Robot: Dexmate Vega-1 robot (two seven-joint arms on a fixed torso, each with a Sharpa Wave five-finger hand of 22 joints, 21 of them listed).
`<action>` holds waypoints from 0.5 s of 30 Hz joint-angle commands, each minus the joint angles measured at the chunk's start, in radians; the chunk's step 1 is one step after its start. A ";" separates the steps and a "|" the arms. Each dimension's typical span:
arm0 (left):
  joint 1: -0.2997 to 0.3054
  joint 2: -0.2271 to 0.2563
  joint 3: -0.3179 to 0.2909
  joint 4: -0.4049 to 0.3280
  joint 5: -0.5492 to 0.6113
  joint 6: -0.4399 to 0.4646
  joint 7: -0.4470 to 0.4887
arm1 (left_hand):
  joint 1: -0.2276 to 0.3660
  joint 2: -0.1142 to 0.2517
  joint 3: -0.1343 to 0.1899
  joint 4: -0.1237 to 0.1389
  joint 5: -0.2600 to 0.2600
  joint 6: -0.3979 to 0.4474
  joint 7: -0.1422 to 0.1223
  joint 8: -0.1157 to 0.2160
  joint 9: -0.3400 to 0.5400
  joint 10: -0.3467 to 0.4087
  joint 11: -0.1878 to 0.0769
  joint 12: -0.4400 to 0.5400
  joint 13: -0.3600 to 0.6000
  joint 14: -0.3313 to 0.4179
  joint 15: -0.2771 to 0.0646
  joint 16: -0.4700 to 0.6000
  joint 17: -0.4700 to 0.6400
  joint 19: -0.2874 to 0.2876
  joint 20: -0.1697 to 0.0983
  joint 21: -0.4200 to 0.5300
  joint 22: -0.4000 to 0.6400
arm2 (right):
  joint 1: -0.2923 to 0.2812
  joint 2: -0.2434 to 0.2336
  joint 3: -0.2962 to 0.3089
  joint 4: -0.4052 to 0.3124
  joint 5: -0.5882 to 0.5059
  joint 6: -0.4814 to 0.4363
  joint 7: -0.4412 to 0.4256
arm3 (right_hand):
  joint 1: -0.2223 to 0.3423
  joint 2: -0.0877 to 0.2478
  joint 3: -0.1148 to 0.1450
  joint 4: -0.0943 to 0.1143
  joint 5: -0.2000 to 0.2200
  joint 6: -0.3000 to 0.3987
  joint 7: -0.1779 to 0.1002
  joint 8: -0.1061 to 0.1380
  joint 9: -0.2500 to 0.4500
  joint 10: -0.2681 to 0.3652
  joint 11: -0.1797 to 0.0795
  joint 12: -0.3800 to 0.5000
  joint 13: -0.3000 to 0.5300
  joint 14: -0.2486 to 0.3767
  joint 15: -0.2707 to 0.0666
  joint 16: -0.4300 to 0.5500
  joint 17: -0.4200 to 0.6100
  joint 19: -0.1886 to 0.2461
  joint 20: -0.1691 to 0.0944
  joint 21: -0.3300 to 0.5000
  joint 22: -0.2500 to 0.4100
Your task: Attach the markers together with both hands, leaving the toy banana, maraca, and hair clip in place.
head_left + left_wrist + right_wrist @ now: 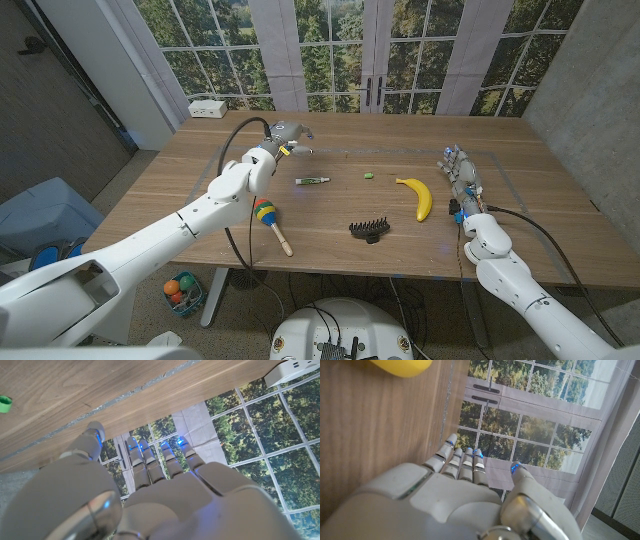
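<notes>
A white marker [313, 181] with a green label lies near the table's middle. A small green piece [368, 175] [4, 404] sits apart to its right. My left hand [285, 135] [150, 495] hovers at the back left, beyond the marker, fingers spread and holding nothing. At the right side of the table is my right hand [460, 172] [465, 495], fingers extended and empty, just right of the toy banana [418, 196] [402, 366]. The maraca [268, 218] lies front left and the black hair clip [368, 230] front middle.
A white power strip [208, 108] [295, 370] rests at the table's back left corner. Windows and curtains stand behind the table. A thin taped line [500, 180] marks a rectangle on the wood.
</notes>
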State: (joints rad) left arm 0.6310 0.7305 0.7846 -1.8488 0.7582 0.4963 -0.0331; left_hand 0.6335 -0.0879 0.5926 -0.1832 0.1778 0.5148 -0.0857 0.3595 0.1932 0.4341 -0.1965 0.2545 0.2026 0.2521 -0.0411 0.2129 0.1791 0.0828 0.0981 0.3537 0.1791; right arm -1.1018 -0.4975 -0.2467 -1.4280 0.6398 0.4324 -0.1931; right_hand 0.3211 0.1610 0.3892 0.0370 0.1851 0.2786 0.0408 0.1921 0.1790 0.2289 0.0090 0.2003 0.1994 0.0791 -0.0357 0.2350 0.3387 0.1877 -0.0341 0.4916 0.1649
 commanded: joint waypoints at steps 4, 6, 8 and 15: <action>-0.021 -0.012 0.039 -0.002 0.084 0.046 -0.083 | 0.019 -0.004 -0.009 0.001 0.002 0.025 0.000 0.013 0.004 0.013 0.001 -0.003 0.002 0.013 -0.063 -0.003 0.004 0.005 0.005 -0.004 0.004 | -0.005 0.007 0.005 0.006 0.007 0.011 0.001 | -0.013 0.002 0.003 -0.007 -0.004 0.010 0.001 0.004 0.002 0.009 0.003 0.010 0.004 0.009 -0.020 0.008 0.000 0.011 -0.031 -0.002 0.005; -0.020 -0.014 0.041 -0.002 0.091 0.049 -0.089 | 0.023 -0.005 -0.011 0.001 0.002 0.025 0.000 0.013 0.004 0.017 0.000 -0.003 0.002 0.015 -0.062 -0.002 0.004 0.005 0.005 -0.006 0.004 | -0.006 0.006 0.005 0.007 0.008 0.014 0.005 | -0.014 0.002 0.003 -0.007 -0.004 0.011 0.000 0.004 0.002 0.009 0.002 0.010 0.004 0.011 -0.020 0.009 0.000 0.012 -0.031 -0.004 0.005; -0.021 -0.015 0.044 -0.002 0.096 0.052 -0.100 | 0.030 -0.008 -0.015 0.001 0.001 0.028 -0.001 0.014 0.005 0.032 0.013 -0.001 0.001 0.019 -0.069 -0.001 0.004 0.008 0.004 -0.008 0.004 | -0.008 0.007 0.006 0.007 0.008 0.015 0.003 | -0.014 0.002 0.003 -0.008 -0.004 0.012 0.001 0.004 0.002 0.010 0.002 0.010 0.004 0.010 -0.021 0.009 0.000 0.012 -0.031 -0.004 0.005; -0.025 -0.017 0.050 -0.006 0.111 0.065 -0.146 | 0.044 -0.012 -0.029 0.006 0.000 0.061 0.001 0.026 0.005 0.074 0.009 0.005 -0.001 0.029 -0.087 -0.001 0.003 0.012 -0.001 -0.015 0.004 | -0.011 0.010 0.008 0.009 0.012 0.020 0.006 | -0.016 0.003 0.002 -0.009 -0.004 0.012 0.001 0.004 0.002 0.012 0.002 0.010 0.004 0.012 -0.021 0.010 -0.001 0.014 -0.030 -0.006 0.005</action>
State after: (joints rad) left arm 0.6139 0.7202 0.8181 -1.8504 0.8346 0.5381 -0.1184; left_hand 0.6663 -0.0998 0.5711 -0.1756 0.1777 0.5635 -0.0865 0.3786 0.1931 0.4906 -0.1838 0.2545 0.1997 0.2709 -0.0407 0.2129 0.1790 0.0881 0.0927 0.3407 0.1791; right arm -1.1071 -0.4917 -0.2421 -1.4229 0.6461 0.4436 -0.1915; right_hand 0.3013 0.1594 0.3892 0.0371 0.1855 0.2786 0.0409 0.1933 0.1790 0.2323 0.0125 0.2003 0.1995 0.0790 -0.0356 0.2407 0.3388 0.1928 -0.0393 0.4872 0.1649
